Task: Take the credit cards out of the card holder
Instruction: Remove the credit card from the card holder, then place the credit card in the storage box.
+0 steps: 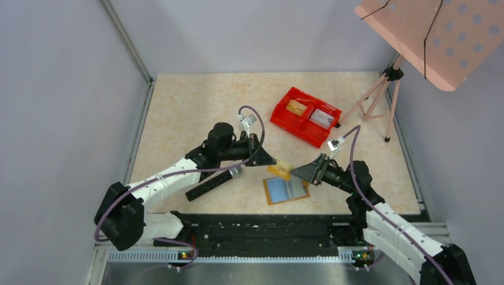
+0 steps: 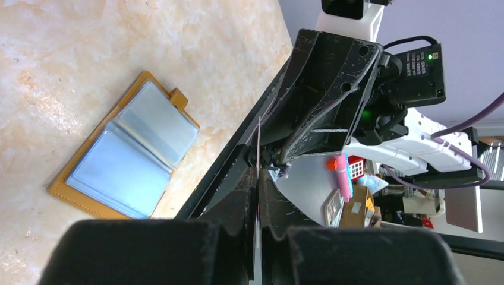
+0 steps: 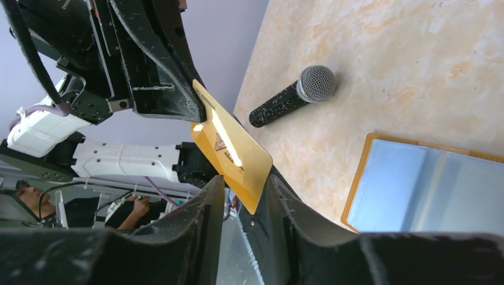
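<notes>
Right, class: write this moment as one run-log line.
step: card handover | left pincer: shut on yellow card | right pincer: open, astride its free end | card holder: lying open on table

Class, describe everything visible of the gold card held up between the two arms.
The gold card is a thin, flat, glossy rectangle, plastic by its look, with a small dark emblem on its face. It is tilted in the air above the table, one end pinched in the shut left tool, the opposite corner inside the open right tool.
</notes>
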